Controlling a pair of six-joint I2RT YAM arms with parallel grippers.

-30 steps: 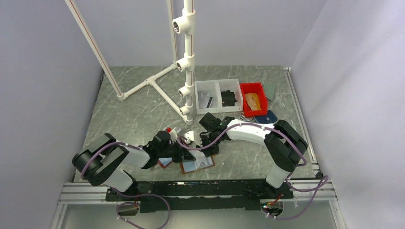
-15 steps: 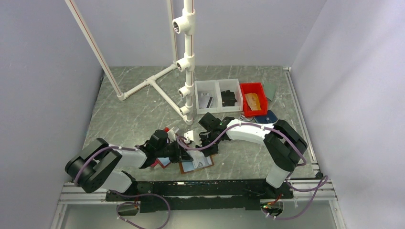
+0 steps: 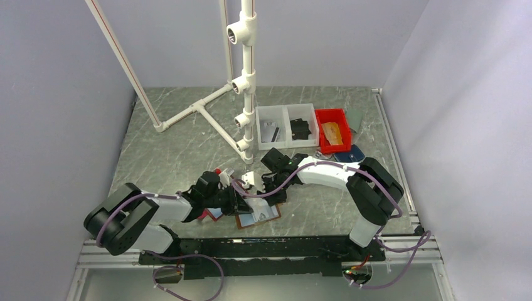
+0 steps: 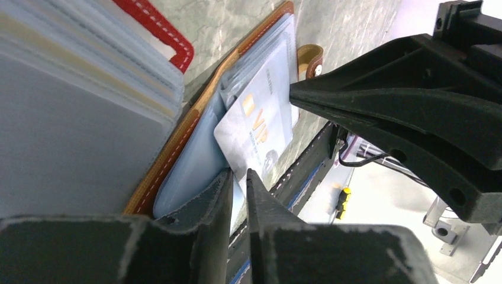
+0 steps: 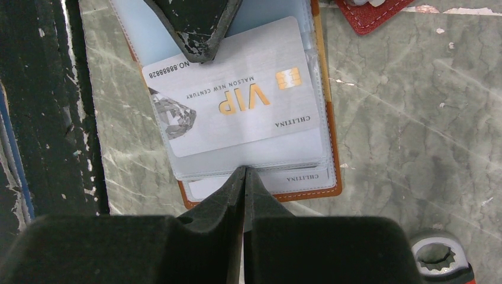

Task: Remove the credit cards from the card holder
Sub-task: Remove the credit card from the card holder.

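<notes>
The left gripper (image 4: 238, 184) is slightly open around the edge of the white VIP credit card (image 5: 237, 100), which is partly out of the tan leather card holder (image 5: 330, 148). The right gripper (image 5: 243, 177) is closed and pins the holder. Next, the card needs a grip and a straight pull.

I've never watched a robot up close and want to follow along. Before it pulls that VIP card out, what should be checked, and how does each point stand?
1. Left tool clamped on the VIP card: not yet, the card's edge sits between its slightly open fingers.
2. Card started out of its clear sleeve: ok, it is tilted and one end sticks out.
3. Right tool steadying the brown card holder: shut at the sleeve edge. Pinching or only pressing: cannot tell.
4. Red holder and wrench apart from the card: ok.
</notes>
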